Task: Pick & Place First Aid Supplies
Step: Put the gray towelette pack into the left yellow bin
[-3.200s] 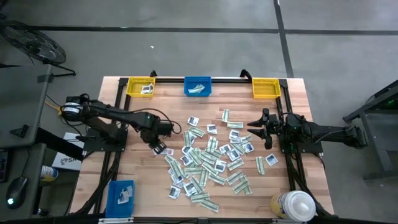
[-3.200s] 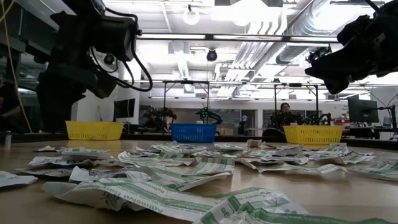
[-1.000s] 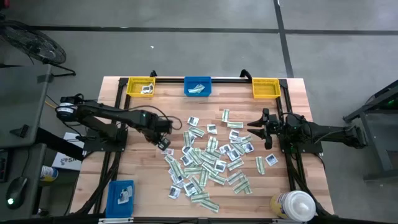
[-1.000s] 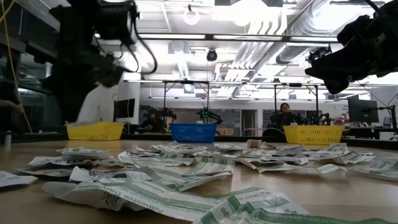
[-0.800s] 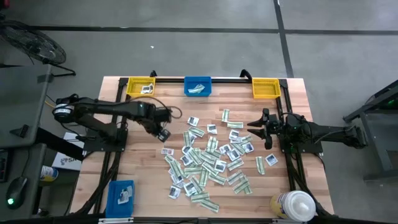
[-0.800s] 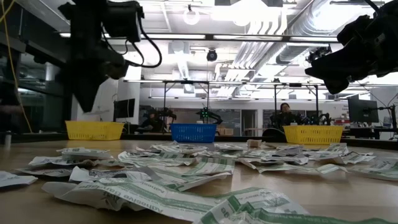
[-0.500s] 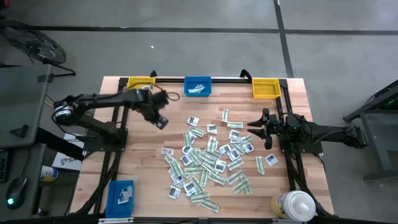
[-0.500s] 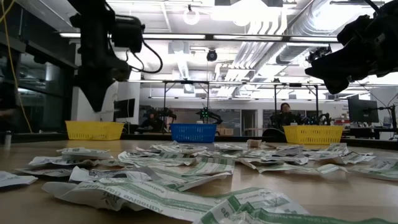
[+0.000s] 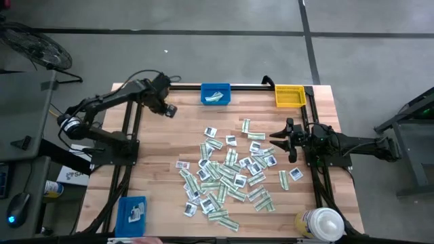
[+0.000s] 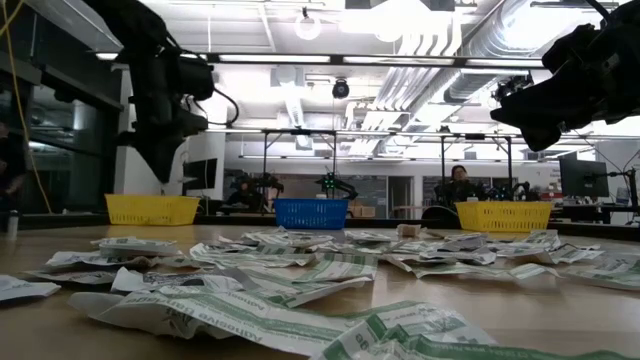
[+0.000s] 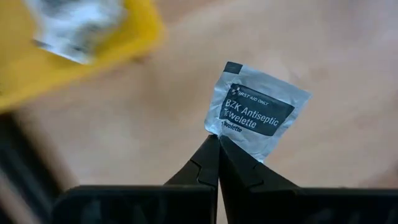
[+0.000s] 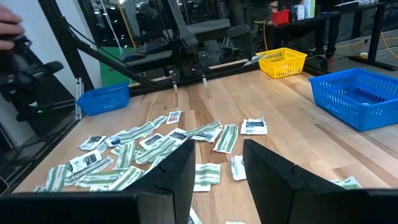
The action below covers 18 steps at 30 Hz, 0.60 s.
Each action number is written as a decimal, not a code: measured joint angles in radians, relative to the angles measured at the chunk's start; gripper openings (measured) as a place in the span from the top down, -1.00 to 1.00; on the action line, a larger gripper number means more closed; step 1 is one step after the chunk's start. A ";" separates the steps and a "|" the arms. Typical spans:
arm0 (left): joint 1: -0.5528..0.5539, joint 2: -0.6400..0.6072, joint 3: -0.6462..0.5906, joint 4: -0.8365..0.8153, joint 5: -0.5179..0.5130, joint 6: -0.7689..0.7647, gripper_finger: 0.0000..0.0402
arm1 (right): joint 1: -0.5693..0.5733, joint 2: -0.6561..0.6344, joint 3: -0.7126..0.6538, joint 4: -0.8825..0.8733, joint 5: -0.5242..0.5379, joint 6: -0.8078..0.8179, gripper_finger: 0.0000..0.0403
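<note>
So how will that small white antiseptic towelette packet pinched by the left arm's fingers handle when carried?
The small white antiseptic towelette packet, held by one corner, stands out flat, so it is probably light and fairly stiff. The left gripper holds only its edge, so it may swing or slip.

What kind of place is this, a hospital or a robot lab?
Probably a robot lab or workshop. Dark robot arms work over a wooden table, the low view shows more workbenches and ceiling pipes behind, and a person sits among equipment.
</note>
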 joint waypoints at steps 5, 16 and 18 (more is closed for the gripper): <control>0.086 0.041 0.075 -0.010 -0.056 -0.033 1.00 | 0.000 0.000 0.000 0.000 0.000 0.000 0.36; 0.201 0.181 0.187 -0.046 -0.191 -0.157 1.00 | 0.000 0.000 0.000 0.000 0.000 0.000 0.36; 0.201 0.202 0.190 -0.056 -0.221 -0.184 1.00 | 0.000 0.000 0.000 0.000 0.000 0.000 0.36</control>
